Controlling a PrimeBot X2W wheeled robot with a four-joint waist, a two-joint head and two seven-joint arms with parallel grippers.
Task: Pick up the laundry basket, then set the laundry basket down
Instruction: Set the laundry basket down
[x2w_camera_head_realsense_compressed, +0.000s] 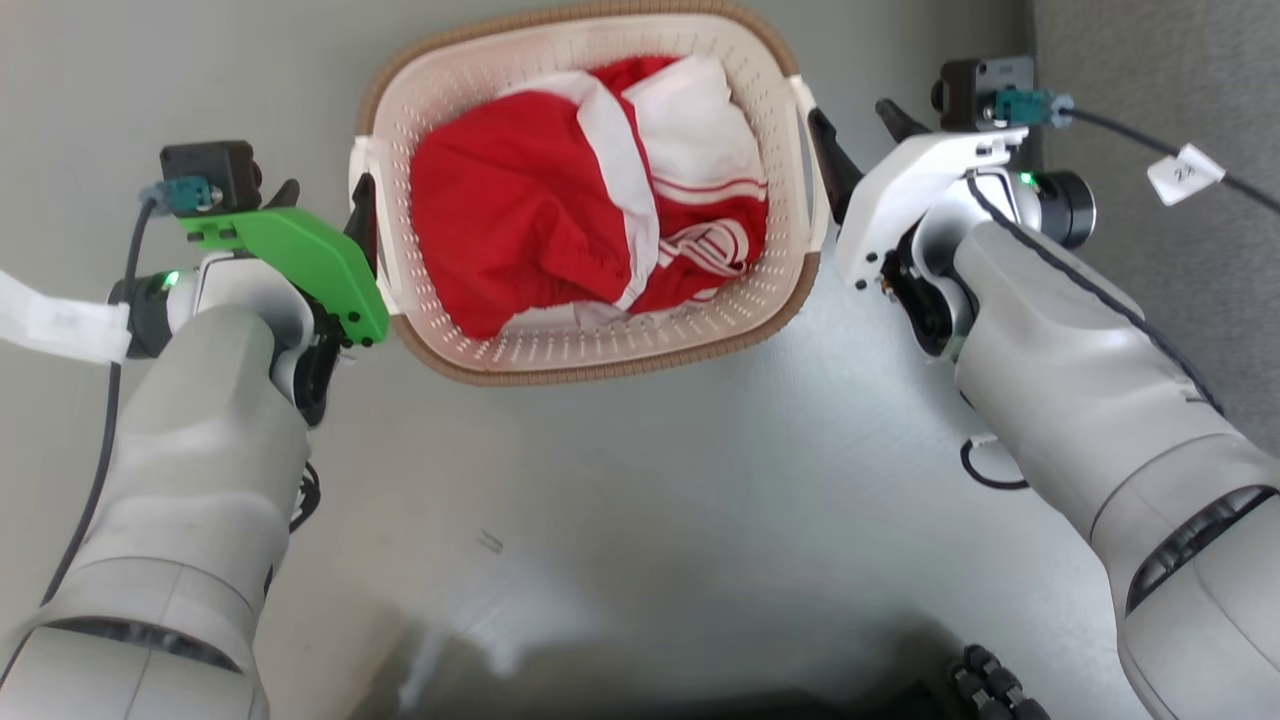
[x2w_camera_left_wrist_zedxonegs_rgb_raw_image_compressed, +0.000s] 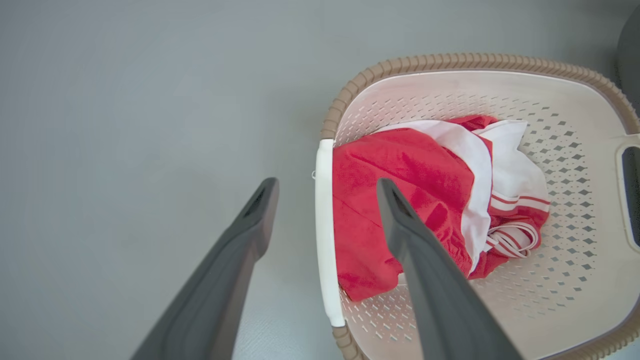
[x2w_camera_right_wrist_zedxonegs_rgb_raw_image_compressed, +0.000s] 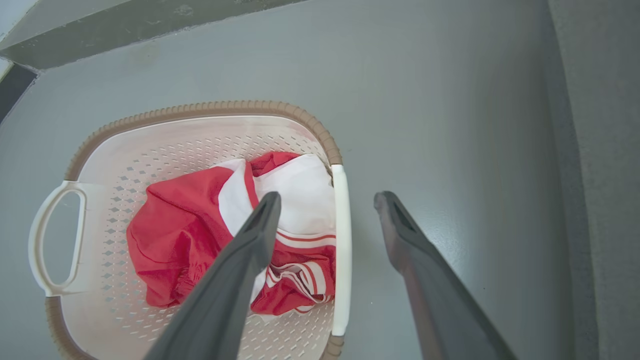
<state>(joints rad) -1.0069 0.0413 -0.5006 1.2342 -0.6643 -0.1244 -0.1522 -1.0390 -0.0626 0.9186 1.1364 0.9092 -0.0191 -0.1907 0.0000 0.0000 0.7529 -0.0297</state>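
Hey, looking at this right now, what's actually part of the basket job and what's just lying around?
Part of the job: laundry basket, its red-and-white clothes, left gripper and right gripper, each open astride a side handle.

Just there: paper tag, white label strip, black cable loop, grey floor.

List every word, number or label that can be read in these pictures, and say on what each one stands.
"23", perhaps: handwritten on the white tag hanging from the black cable, head view; too small to be certain.
Unreadable: faint print on the white label at the left edge of the head view; too blurred.
None: no text on the laundry basket or on the red-and-white clothes in it.
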